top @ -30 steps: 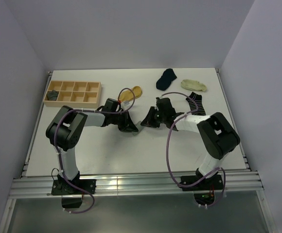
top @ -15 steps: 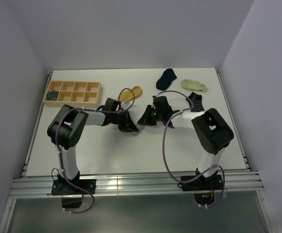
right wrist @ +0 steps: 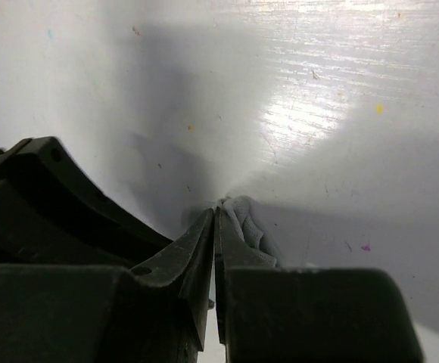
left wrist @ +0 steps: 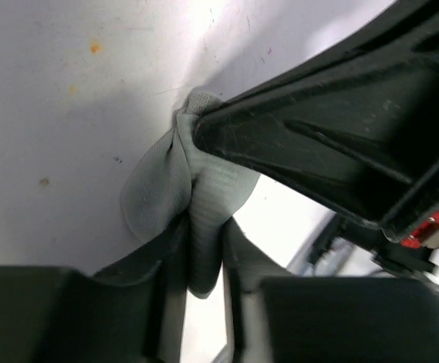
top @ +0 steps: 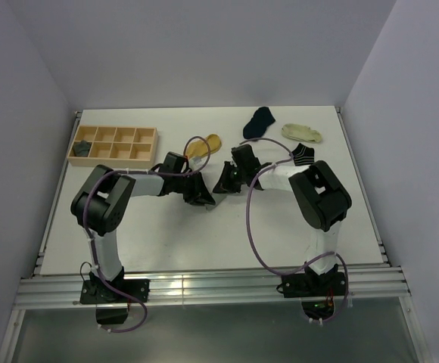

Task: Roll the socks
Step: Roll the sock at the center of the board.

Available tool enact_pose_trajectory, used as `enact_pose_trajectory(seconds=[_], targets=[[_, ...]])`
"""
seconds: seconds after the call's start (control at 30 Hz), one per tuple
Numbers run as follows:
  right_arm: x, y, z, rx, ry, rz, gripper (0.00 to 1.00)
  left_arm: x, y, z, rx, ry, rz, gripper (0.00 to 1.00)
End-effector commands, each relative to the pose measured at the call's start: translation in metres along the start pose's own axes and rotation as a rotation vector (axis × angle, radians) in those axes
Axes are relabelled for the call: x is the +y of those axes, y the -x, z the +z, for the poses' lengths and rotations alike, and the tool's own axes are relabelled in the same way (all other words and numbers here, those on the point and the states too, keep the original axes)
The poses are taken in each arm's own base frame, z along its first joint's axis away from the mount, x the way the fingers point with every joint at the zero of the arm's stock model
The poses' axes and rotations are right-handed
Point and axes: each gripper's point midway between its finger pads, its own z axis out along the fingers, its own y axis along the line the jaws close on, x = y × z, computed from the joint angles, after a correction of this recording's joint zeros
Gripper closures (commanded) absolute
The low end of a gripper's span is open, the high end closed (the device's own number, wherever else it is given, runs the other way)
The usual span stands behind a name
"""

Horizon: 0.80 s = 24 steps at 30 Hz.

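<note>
A light grey sock (left wrist: 163, 178) lies bunched on the white table between my two grippers. My left gripper (left wrist: 204, 236) is slightly open around a fold of it, which fills the gap between the fingers. My right gripper (right wrist: 216, 214) meets it from the other side, jaws pressed together with the sock's edge (right wrist: 244, 221) pinched at the tips. From above, the left gripper (top: 203, 197) and right gripper (top: 221, 184) stand almost tip to tip at mid-table and hide the sock. A mustard-yellow sock (top: 209, 144) lies just behind them.
A wooden compartment tray (top: 115, 144) sits at the back left with a dark grey rolled sock (top: 82, 148) in one corner cell. A navy sock (top: 259, 121), a cream sock (top: 303, 133) and a black-and-white striped sock (top: 304, 156) lie at the back right.
My right gripper has shifted left and slightly back, closing in on the left gripper, and its arm has swung with it. The left arm has hardly moved.
</note>
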Motion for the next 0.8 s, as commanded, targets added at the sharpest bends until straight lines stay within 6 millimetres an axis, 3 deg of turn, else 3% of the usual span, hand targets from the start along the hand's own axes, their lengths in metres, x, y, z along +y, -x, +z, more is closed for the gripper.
enact_pose_trajectory(seconds=[0.0, 0.23, 0.47, 0.6, 0.77], targets=[[-0.054, -0.029, 0.006, 0.092, -0.216, -0.004, 0.89, 0.024, 0.002, -0.013, -0.075, 0.185, 0.070, 0.72], [-0.060, -0.034, 0.005, 0.125, -0.247, -0.001, 0.90, 0.007, 0.019, -0.033, -0.244, 0.340, 0.281, 0.52], [-0.056, -0.036, 0.005, 0.135, -0.232, -0.005, 0.90, -0.034, 0.034, -0.052, -0.450, 0.462, 0.547, 0.45], [-0.055, -0.038, 0.006, 0.143, -0.229, -0.006, 0.90, -0.052, 0.033, -0.056, -0.511, 0.514, 0.714, 0.43], [-0.055, -0.039, 0.008, 0.151, -0.228, -0.003, 0.90, -0.058, 0.024, -0.050, -0.486, 0.545, 0.856, 0.42]])
